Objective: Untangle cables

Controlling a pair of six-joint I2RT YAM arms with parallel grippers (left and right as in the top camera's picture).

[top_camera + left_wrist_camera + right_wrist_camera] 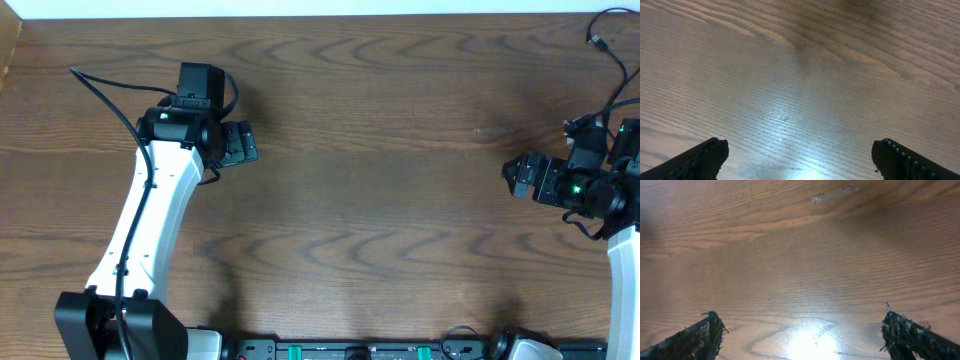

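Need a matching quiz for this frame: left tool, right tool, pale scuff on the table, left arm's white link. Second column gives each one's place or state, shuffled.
Column one:
1. left tool
2. right tool
3. pale scuff
4. white arm link

Column two:
A. right side of the overhead view, open, pointing left
B. lower left of the overhead view, slanting up toward the left tool
C. on the bare table ahead of the right tool
D. upper left of the overhead view, open, pointing right

Pairs: 1-D, 2-A, 3-C, 4-B

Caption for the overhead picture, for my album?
The left gripper and right gripper, both open, face each other across a wooden table.
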